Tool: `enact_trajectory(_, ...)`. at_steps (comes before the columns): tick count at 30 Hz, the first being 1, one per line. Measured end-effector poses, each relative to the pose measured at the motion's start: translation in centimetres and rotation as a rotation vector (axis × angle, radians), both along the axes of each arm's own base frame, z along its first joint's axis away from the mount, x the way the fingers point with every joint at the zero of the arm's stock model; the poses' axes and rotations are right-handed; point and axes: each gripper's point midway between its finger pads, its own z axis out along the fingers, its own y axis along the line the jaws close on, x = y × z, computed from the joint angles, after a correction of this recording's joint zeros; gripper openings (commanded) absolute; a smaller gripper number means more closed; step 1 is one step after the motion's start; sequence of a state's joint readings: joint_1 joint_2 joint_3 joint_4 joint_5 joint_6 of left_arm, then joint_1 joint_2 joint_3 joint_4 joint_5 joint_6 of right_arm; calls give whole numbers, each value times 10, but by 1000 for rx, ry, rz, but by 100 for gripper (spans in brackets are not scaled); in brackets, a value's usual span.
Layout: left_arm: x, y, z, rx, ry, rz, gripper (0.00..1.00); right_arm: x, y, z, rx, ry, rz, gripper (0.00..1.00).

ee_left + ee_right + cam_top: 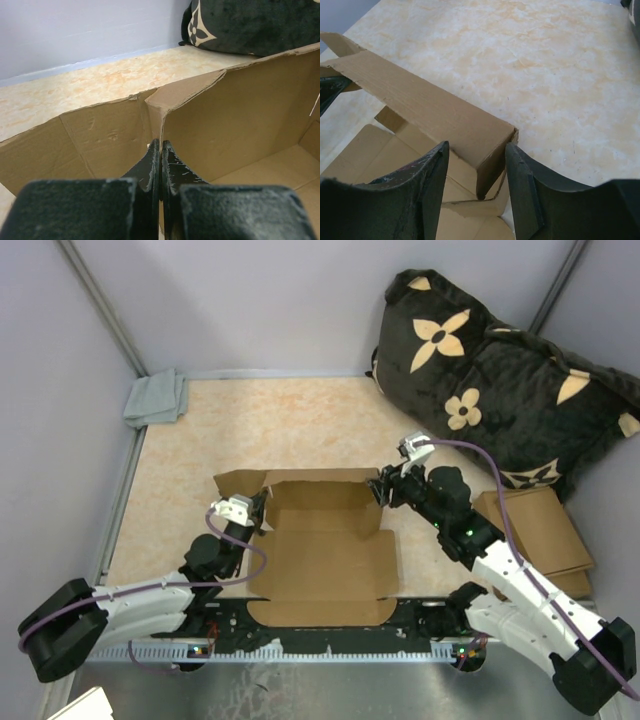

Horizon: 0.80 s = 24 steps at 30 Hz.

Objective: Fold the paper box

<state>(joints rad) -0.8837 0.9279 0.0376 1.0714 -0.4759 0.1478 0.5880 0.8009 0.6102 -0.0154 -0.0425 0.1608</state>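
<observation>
Wrist views: my left end effector closed at paper box corner | right end effector half-open astride corner | top: cushion, cardboard stack.

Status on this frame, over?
Left tool shut on paper box, left wall. Right tool open, straddling right rear corner. Box half-formed, rear wall up. Cardboard stack apart, right.
</observation>
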Motion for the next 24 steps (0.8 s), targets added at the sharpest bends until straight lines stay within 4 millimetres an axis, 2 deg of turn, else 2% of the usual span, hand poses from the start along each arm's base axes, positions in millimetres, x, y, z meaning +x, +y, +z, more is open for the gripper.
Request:
enact_trajectory(5,1,-1,0,2,5,2,0,-3,2,-3,-6,16,16,43)
enact_trajectory(14,0,-1,0,-2,14,-1,0,-1,0,-22,-58,91,5,29)
enact_trajectory(24,0,-1,1,-1,19,-2,0,0,-4,-23,-53,100,-28,15)
